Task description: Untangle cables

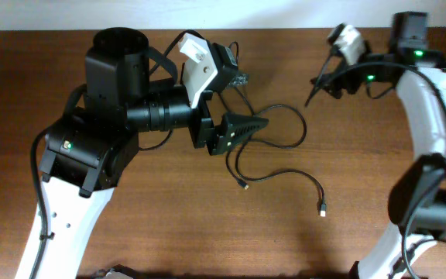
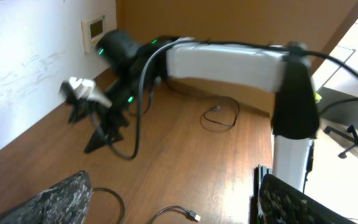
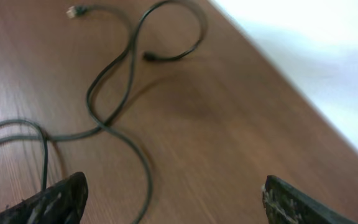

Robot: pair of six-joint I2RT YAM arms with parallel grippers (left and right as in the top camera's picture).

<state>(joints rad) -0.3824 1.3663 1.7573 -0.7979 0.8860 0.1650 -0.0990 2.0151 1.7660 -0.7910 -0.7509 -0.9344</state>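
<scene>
Thin black cables [image 1: 273, 146] lie looped and crossed on the wooden table at centre. One ends in a gold-dark plug [image 1: 244, 184], another in a whitish plug [image 1: 323, 209]. My left gripper [image 1: 248, 128] is open just left of the loops. In the left wrist view its fingers [image 2: 174, 182] straddle a cable end with a plug [image 2: 194, 216]. My right gripper [image 1: 314, 91] is open at the back right, apart from the cables. In the right wrist view its fingers [image 3: 174, 183] are wide apart over crossing cables [image 3: 101, 124], with a light plug [image 3: 74, 10] and a dark plug [image 3: 148, 57] farther off.
The table's back edge meets a white wall [image 1: 285, 14] just behind the right gripper. The right arm's white links [image 1: 428, 101] stand along the right side. The left arm's bulk [image 1: 114, 116] covers the table's left half.
</scene>
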